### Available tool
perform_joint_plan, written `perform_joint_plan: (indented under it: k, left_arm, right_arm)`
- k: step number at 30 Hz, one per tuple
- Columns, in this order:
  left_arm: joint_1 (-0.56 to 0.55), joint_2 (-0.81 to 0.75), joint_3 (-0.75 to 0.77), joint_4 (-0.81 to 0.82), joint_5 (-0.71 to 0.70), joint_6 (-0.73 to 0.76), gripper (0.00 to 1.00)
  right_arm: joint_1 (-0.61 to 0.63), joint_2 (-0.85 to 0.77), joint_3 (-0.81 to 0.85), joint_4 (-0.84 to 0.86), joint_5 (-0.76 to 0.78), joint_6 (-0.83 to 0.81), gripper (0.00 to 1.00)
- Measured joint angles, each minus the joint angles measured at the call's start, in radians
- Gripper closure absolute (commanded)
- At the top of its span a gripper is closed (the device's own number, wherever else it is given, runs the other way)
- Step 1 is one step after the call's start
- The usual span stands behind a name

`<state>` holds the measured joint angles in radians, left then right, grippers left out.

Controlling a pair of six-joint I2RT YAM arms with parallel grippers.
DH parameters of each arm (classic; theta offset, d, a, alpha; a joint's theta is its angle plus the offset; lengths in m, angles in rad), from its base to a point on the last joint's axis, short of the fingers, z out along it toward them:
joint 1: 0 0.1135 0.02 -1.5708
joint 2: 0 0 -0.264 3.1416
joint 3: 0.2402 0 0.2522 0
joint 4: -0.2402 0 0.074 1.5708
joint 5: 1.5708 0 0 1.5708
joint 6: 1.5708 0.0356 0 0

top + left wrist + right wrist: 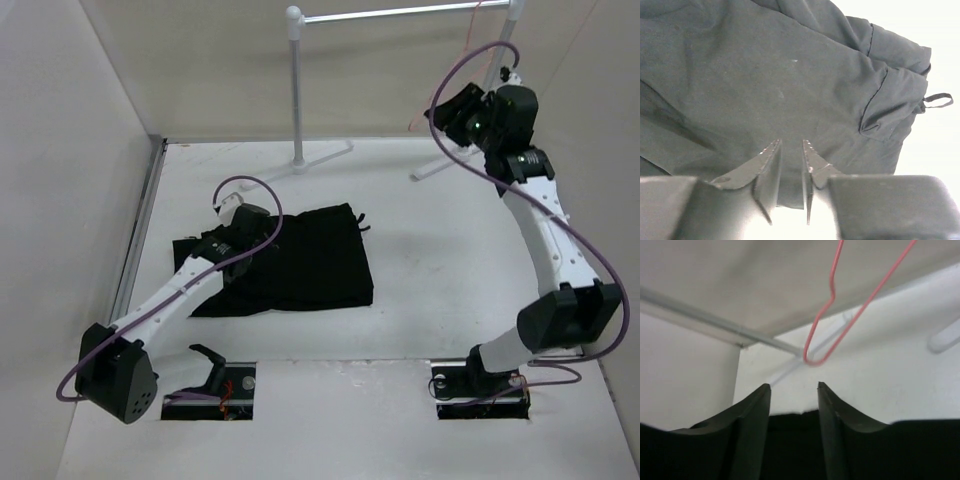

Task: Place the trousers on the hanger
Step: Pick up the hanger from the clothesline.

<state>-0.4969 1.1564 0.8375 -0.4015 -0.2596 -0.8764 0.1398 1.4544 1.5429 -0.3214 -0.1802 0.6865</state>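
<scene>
Left claw (791, 145): low over the cloth near the left edge of the table (440, 280), tips pointing down. Its jaws stand narrowly apart, and I see no fabric pinched between them.
Trousers (310, 260): lying folded and fairly flat on the left half of the table, about midway between the near and far edges. The left arm crosses over their left part. A small loop (938, 100) sticks out at one corner, by a seamed edge.
Step in hand: as I judge it, getting hold of the hanger while the trousers wait. Nothing is draped yet.
Left-side advice: widen the jaws before pressing down. Take a bunched fold near an edge rather than the flat middle, so that only the wanted layers lift.
Right claw (792, 386): raised high toward the far right corner, jaws moderately apart and holding nothing.
Hanger (815, 363): hanging from the rack rail (400, 13) near the far right corner. Its lower bend sits just beyond the right claw's gap, in line with it but not between the jaws.
Right-side advice: advance straight until the wire lies well inside the jaws, then close on the bend. A thin wire can swing or slip out sideways, so approach slowly and avoid nudging it first.
Risk: knocking the hanger off the rail.
</scene>
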Motion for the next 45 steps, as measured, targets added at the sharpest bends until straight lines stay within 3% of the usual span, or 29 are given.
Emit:
perform_joint_plan:
  k: [6,14,19,25,34,45]
  left_arm:
    - [-0.015,0.025,0.0,0.0,0.0,0.001,0.74]
    - [-0.032,0.053,0.0,0.001,0.001,0.001,0.74]
    - [-0.036,0.056,-0.002,0.001,0.0,0.0,0.74]
    - [-0.039,0.057,-0.006,0.001,0.001,0.0,0.66]
    - [-0.039,0.078,0.051,-0.003,0.022,0.0,0.55]
    - [-0.065,0.135,0.304,-0.016,0.1,0.032,0.55]
  right_arm:
    - [-0.101,0.227,0.274,-0.001,-0.03,-0.01,0.45]
    - [-0.119,0.442,0.446,-0.006,-0.126,-0.005,0.55]
    - [-0.119,0.476,0.468,0.002,-0.184,0.006,0.79]
    - [-0.119,0.473,0.49,0.024,-0.225,0.016,0.89]
    - [-0.103,0.368,0.453,0.024,-0.253,-0.014,0.91]
    - [-0.021,0.075,0.008,0.064,-0.244,-0.045,0.92]
